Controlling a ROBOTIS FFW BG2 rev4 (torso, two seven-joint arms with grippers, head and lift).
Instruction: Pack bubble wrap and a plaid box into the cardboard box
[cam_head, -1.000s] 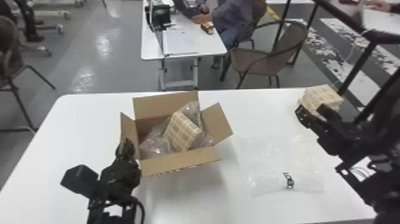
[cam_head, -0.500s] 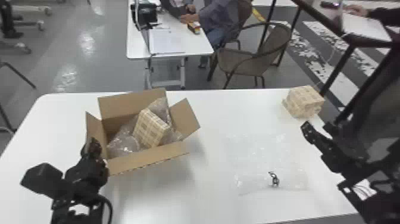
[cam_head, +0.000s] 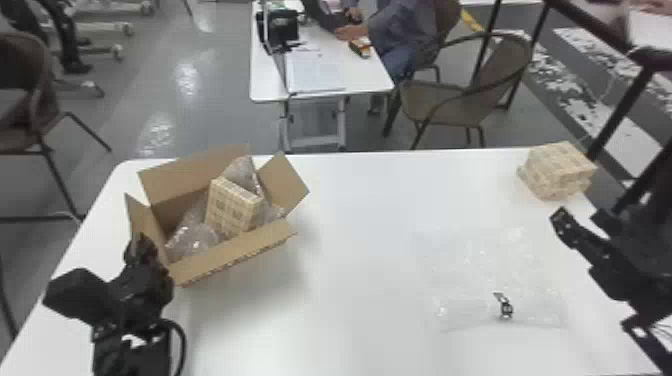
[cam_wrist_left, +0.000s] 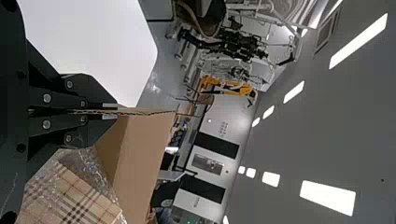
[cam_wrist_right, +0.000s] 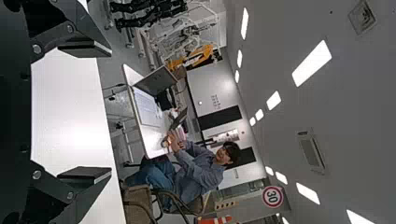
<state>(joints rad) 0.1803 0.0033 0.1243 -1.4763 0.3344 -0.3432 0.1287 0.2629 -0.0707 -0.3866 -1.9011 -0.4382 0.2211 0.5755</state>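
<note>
Table (cam_head: 350, 280): bubble wrap (cam_head: 241, 172) partly behind plaid box (cam_head: 231, 207).

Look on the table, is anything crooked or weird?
Yes. The plaid box sits tilted against bubble wrap inside the open cardboard box, instead of lying flat. Also, a small dark thing shows at the clear plastic sheet, and I can't tell what it is.

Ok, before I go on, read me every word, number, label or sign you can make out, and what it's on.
"30": round red-rimmed sign in the background.
Papers on the far table: too small to read.
Black shape at the clear wrap: cannot tell if print.
Cardboard box, plaid box: none readable.
</note>
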